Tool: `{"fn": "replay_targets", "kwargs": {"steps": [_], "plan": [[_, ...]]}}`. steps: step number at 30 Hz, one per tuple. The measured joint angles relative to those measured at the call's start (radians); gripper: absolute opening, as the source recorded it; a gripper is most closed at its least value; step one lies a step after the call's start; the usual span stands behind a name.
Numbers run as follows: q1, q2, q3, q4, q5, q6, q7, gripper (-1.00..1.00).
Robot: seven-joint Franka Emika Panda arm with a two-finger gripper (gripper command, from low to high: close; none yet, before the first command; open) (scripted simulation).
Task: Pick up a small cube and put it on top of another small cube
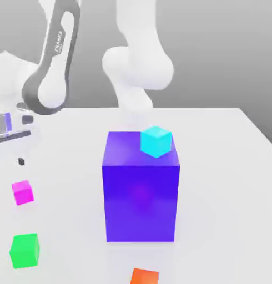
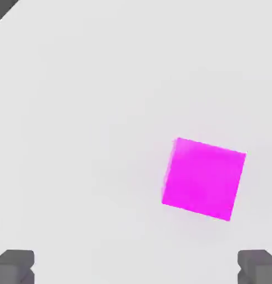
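Magenta cube [image 1: 23,192], small and flat-shaded with crisp edges and a matte, untextured finish, sits on the smooth white table [image 1: 227,166] near the exterior view's left edge, well apart from the big block. In the hand view the magenta cube [image 2: 204,178] lies flat on the table below the camera, its square top face turned slightly askew to the line between the two fingertips; being a cube, it has no long axis. The gripper [image 2: 136,267] is wide open, its two dark grey fingertips [image 2: 15,266] standing far apart with nothing between them, and the cube lies off-centre, nearer one finger.

A tall purple block [image 1: 141,191], glossy and faintly translucent, stands mid-table, with a small cyan cube [image 1: 156,141] resting on its top near the far corner on the exterior view's right. A green cube [image 1: 24,250] lies in front of the magenta one, and an orange cube [image 1: 144,276] lies at the lower edge. The arm [image 1: 52,61] is smooth white with grey joints.
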Motion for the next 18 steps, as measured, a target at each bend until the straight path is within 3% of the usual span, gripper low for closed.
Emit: {"fn": "replay_targets", "kwargs": {"steps": [6,7,13,18], "plan": [[-0.065,0.208,0.078,0.027,0.103,0.161,-0.039,0.0],[-0.078,0.239,0.093,0.033,0.111,0.186,-0.045,-1.0],[-0.085,0.255,0.1,0.036,0.115,0.201,-0.048,-1.0],[-0.049,0.124,0.051,0.009,0.06,0.096,-0.005,-1.0]]}}
